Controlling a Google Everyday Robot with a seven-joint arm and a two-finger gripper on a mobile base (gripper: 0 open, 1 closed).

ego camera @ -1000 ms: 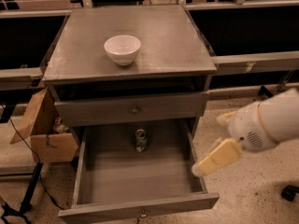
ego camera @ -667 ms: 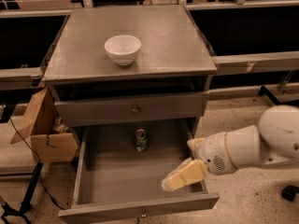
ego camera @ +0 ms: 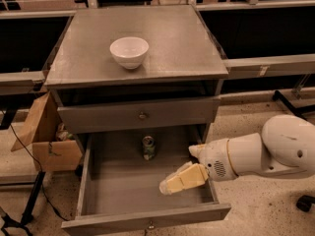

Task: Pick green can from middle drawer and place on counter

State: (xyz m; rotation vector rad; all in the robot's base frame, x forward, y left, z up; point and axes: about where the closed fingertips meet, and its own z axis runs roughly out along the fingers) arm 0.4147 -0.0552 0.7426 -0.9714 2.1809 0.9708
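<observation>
The middle drawer (ego camera: pixel 118 193) is pulled open and shows its bare grey inside. The green can (ego camera: pixel 148 147) stands upright at the back of the drawer, near the middle. My gripper (ego camera: pixel 172 183), with pale yellow fingers, hangs over the drawer's right half, in front of and to the right of the can, not touching it. The white arm reaches in from the right. The counter (ego camera: pixel 177 38) is the cabinet's grey metal top above.
A white bowl (ego camera: pixel 129 52) sits on the counter, left of centre. The top drawer (ego camera: pixel 140 114) is closed above the can. An open cardboard box (ego camera: pixel 47 136) stands on the floor at the cabinet's left. Dark benches run behind.
My arm has swung leftward and lower, from outside the drawer's right side to over the drawer's inside, closer to the can. The can and the bowl have not moved.
</observation>
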